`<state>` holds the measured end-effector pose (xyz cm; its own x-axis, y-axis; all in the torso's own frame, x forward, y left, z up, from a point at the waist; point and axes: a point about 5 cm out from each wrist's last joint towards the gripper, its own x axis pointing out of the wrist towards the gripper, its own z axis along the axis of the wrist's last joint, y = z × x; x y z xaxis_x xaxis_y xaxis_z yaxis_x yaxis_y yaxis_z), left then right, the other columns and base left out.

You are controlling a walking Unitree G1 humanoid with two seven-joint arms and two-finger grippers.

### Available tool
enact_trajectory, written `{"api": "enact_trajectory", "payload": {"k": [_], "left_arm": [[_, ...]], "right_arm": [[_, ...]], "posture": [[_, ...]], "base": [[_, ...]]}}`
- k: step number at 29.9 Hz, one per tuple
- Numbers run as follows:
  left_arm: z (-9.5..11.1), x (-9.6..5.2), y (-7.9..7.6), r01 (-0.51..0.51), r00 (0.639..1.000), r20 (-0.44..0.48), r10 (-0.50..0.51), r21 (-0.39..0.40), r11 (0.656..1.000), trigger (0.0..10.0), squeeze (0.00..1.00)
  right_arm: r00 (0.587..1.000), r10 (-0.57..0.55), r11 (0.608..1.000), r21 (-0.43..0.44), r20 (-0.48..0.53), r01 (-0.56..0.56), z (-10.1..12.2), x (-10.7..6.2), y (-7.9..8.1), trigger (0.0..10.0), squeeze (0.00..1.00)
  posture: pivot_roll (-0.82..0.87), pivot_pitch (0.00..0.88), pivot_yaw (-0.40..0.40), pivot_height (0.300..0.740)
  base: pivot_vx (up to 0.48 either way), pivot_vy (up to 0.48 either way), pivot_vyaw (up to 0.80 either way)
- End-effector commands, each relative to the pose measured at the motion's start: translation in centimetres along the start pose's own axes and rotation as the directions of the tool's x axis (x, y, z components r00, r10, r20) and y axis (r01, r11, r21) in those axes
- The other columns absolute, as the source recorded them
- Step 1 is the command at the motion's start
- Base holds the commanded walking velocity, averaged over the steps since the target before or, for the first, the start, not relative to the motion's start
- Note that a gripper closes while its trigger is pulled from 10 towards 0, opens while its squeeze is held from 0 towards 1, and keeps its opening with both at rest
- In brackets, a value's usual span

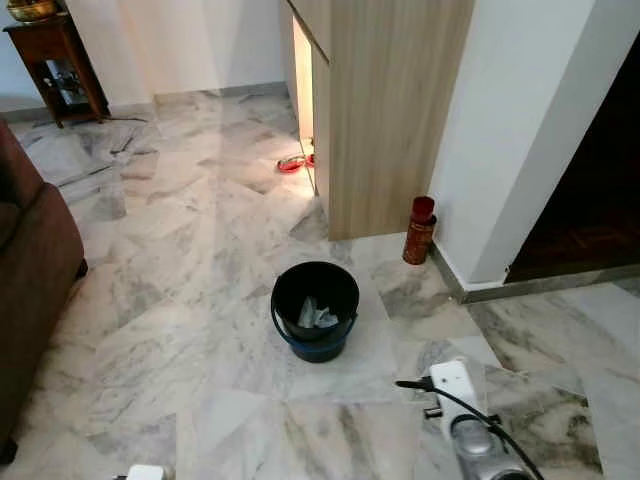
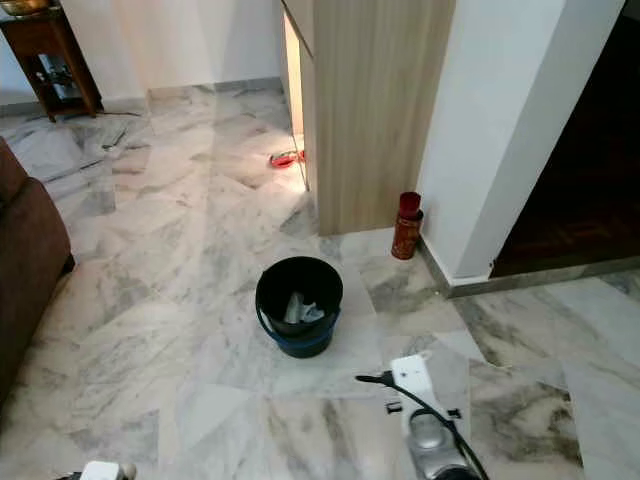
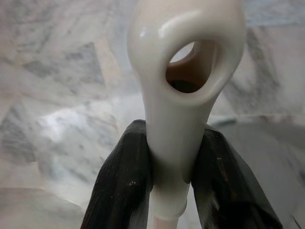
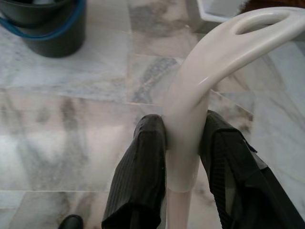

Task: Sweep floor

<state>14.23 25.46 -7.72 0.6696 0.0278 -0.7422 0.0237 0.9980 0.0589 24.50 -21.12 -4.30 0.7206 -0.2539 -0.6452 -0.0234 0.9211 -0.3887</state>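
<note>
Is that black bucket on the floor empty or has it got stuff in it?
Not empty: the upright black bucket holds pale crumpled scraps at its bottom.

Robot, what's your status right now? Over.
Left hand shut on a white handle. Right hand shut on a second white handle. Black bucket ahead on marble floor, red can by the wall.

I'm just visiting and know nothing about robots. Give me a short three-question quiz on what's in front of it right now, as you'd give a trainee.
1. True or false: the black bucket stands upright on the marble floor.
2. What is each gripper closed on?
3. The red can stands: A) inside the bucket, B) by the white wall's corner, C) on the brown sofa.

Key:
1. True; something pale lies inside it.
2. The left gripper clamps a white handle with a hanging hole; the right gripper clamps a cream curved handle.
3. B.
</note>
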Motion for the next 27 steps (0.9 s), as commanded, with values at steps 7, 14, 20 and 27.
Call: {"api": "enact_trajectory", "payload": {"k": [7, 14, 20, 27], "left_arm": [[4.1, 1.4, 1.2, -0.140, 0.988, 0.070, 0.140, 0.001, 0.990, 10.0, 0.00], [6.5, 1.8, 2.1, -0.218, 0.963, 0.131, 0.236, -0.133, 0.967, 10.0, 0.00], [4.5, 1.5, 1.0, -0.238, 0.960, 0.102, 0.262, -0.202, 0.950, 10.0, 0.00], [2.8, 1.6, -2.2, -0.156, 0.979, 0.099, 0.179, -0.209, 0.965, 10.0, 0.00]], "right_arm": [[0.994, 0.059, 0.977, 0.198, 0.097, -0.077, 2.9, 0.2, 1.0, 10.0, 0.00], [0.989, 0.061, 0.953, 0.288, 0.136, -0.099, 3.6, 0.1, 1.9, 10.0, 0.00], [0.990, 0.109, 0.962, 0.243, 0.093, -0.129, 1.1, -0.5, 2.7, 10.0, 0.00], [0.993, 0.105, 0.977, 0.180, 0.055, -0.113, -0.9, -0.5, 1.0, 10.0, 0.00]], "posture": [[-0.04, 0.000, 0.117, 0.740], [-0.02, 0.000, 0.131, 0.740], [0.00, 0.000, 0.080, 0.740], [0.00, 0.000, 0.007, 0.740]], "base": [[0.000, 0.000, 0.00], [0.000, 0.000, 0.00], [0.000, 0.000, 0.00], [0.000, 0.000, 0.00]]}}
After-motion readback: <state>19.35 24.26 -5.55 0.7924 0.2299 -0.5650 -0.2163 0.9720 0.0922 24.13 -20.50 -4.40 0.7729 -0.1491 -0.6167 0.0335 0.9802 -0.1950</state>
